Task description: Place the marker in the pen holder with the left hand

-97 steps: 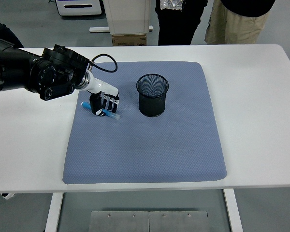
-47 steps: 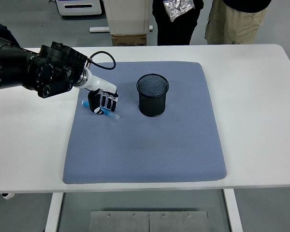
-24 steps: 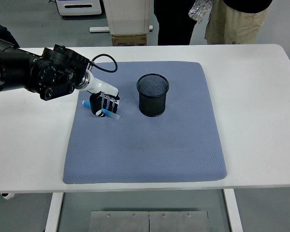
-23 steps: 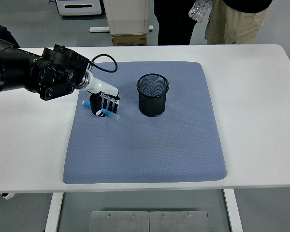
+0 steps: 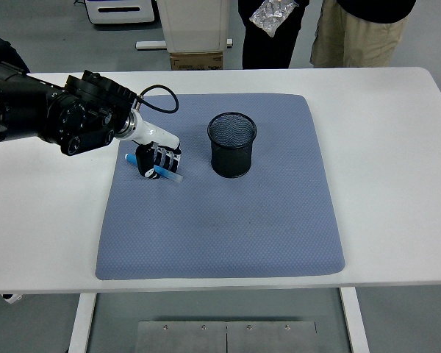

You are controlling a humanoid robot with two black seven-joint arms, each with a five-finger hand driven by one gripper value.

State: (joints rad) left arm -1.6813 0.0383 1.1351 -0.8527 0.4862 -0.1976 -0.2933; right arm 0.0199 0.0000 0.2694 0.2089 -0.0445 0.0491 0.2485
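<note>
A blue marker (image 5: 171, 176) lies on the blue-grey mat (image 5: 228, 220) near its left edge, partly covered by my left hand (image 5: 156, 162). The hand's fingers are curled down around the marker, which still rests at mat level; its two ends stick out on either side. The black mesh pen holder (image 5: 232, 144) stands upright on the mat to the right of the hand, about a hand's width away. My right hand is out of view.
The white table (image 5: 397, 147) extends around the mat. Two people stand behind the far edge; one holds a clear crinkled bag (image 5: 273, 11). A black cable (image 5: 158, 95) loops over my left wrist.
My left hand has shifted only slightly over the marker, fingers staying curled on it. The bag held by the person at the back has moved about.
</note>
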